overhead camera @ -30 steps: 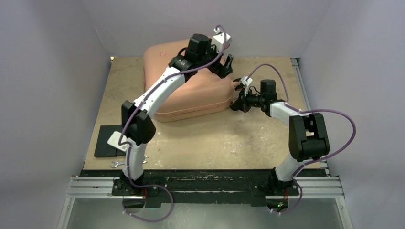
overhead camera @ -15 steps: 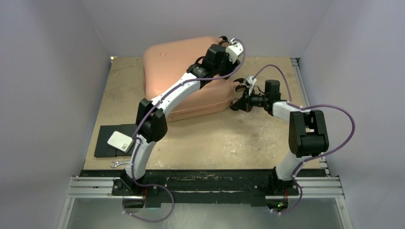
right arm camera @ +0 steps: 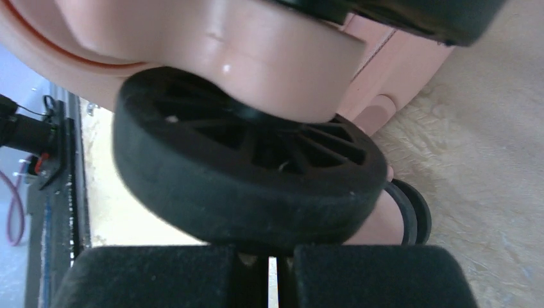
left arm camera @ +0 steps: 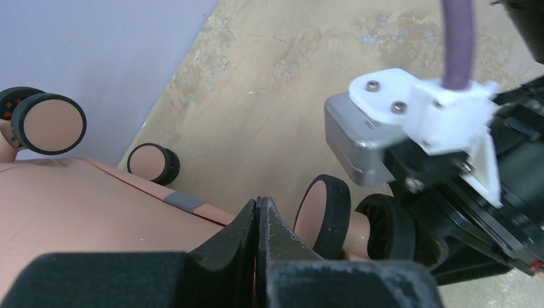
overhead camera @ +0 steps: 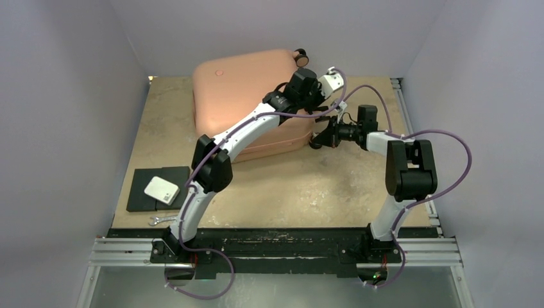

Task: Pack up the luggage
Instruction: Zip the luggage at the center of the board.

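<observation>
Luggage (overhead camera: pixel 240 90): left tool (left arm camera: pixel 258 203) now farther right.

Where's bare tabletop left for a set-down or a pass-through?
Biggest free patch: table between the luggage front edge and the base rail, flanked by left arm and right arm. Also the strip between luggage and left wall, beyond the black pad. Crowded: luggage's right side, where left gripper and right gripper meet at the wheels.

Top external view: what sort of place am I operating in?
Probably a lab robot test cell, not a home: plain pale walls box in a worn plywood tabletop, and an aluminium mounting rail runs along its near edge.
</observation>
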Controlling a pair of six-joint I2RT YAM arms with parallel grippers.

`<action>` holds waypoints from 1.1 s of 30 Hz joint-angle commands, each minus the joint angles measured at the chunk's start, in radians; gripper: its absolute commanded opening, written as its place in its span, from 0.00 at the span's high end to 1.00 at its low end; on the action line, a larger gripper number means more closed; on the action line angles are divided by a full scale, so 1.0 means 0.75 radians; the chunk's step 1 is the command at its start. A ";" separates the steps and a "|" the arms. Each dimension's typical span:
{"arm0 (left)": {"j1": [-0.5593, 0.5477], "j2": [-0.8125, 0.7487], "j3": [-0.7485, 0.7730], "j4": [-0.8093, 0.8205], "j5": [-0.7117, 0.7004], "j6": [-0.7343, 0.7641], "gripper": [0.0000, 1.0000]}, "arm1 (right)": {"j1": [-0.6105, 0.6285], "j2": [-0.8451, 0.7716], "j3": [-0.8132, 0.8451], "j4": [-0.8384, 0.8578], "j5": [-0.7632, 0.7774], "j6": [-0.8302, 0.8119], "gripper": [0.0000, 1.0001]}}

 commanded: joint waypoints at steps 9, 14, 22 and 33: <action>0.035 0.044 -0.182 -0.391 -0.005 0.046 1.00 | -0.117 -0.063 -0.069 0.349 0.419 0.272 1.00; 0.034 0.046 -0.209 -0.357 -0.128 0.019 1.00 | -0.124 -0.194 -0.164 0.437 0.546 0.337 1.00; 0.035 0.050 -0.182 -0.354 -0.186 -0.002 1.00 | -0.124 -0.160 -0.126 0.379 0.717 0.338 1.00; 0.037 0.039 -0.182 -0.401 -0.186 -0.018 1.00 | -0.124 -0.084 -0.029 0.288 0.633 0.217 1.00</action>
